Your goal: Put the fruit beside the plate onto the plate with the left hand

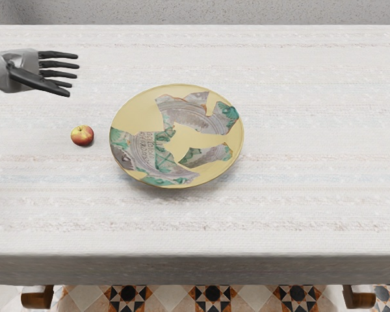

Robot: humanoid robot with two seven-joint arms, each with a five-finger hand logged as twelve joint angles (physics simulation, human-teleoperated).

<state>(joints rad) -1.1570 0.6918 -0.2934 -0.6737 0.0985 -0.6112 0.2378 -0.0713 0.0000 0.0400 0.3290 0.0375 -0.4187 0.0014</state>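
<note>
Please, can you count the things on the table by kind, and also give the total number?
Fruit: 1, a small red and yellow fruit lying left of the plate, not touching it.
Plate: 1, a yellow plate with grey and green pattern.
Total: 2.
The left hand hovers open, holding nothing.

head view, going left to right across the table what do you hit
left hand, fingers spread and holding nothing → apple → plate
</note>
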